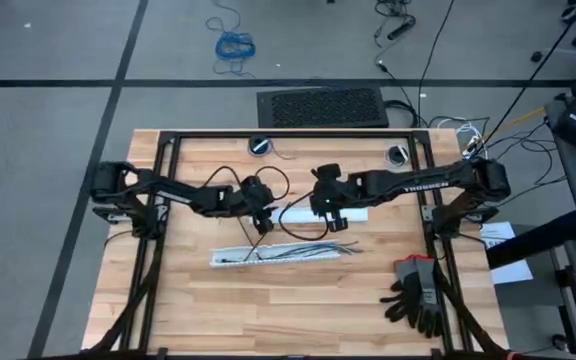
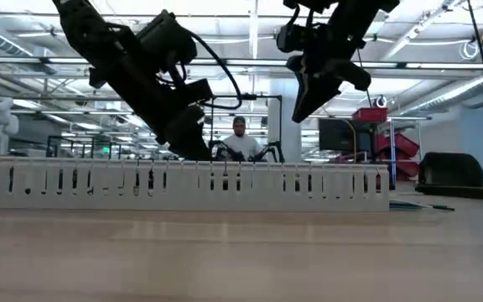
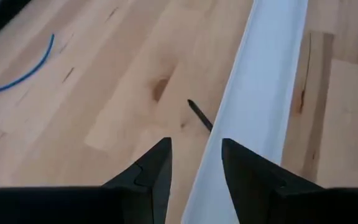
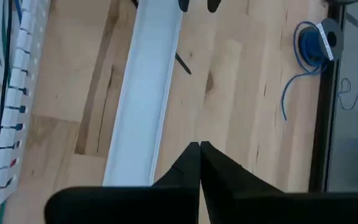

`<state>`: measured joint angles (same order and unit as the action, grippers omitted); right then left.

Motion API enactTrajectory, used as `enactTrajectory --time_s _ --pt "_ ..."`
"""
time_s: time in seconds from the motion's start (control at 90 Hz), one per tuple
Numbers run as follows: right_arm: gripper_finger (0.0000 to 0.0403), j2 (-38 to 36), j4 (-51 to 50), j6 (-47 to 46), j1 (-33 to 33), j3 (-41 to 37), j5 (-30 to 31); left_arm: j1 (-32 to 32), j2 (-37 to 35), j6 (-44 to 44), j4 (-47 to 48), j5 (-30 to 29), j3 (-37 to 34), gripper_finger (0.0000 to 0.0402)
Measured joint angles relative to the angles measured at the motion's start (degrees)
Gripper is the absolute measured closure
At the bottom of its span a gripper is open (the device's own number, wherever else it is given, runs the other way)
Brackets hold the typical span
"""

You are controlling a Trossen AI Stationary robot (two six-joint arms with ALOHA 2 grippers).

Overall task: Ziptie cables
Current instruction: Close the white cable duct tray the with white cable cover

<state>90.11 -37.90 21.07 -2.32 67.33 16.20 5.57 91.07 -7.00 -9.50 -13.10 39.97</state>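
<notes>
Ziptie and duct cover [image 1: 303,248] just below left end effector [image 1: 264,226] (fingers apart)

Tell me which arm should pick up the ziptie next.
Left, probably. Its tool is open, pointing down just short of the dark ziptie beside the white duct cover. The right tool is shut and farther off.

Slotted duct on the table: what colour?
White; the slotted duct shows best in the low view.
</notes>
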Motion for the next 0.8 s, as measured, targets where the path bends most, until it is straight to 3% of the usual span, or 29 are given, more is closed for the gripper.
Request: enactTrajectory --time_s 0.056,0.111,0.233,0.467,0.611,0.8 --pt "0.0403 0.00 -1.25 -1.22 -0.99 -0.25 -1.51 -0.01 -1.14 -0.15 0.35 -0.04 0.00 0.0262" --pt "0.0403 0.00 -0.72 -2.38 -2.76 -1.75 -6.84 -0.01 -2.80 -0.16 0.41 -0.13 0.20 0.0262" --pt "0.0401 0.11 5.81 -3.09 -6.61 -8.09 -14.44 -0.01 -6.34 -0.10 1.15 -0.24 0.66 0.0262" --pt "0.0334 0.56 16.28 -2.34 -11.58 -16.18 -18.07 -0.07 -9.07 1.37 1.46 -0.39 0.66 0.0262" --pt "0.0285 2.78 17.18 -2.37 -13.59 -17.68 -18.11 -0.07 -8.07 1.34 1.37 -0.39 0.69 0.0262" --pt "0.0274 8.30 18.68 -2.48 -14.98 -17.39 -21.60 -0.07 -6.17 -1.67 0.84 -0.39 0.63 0.0262"
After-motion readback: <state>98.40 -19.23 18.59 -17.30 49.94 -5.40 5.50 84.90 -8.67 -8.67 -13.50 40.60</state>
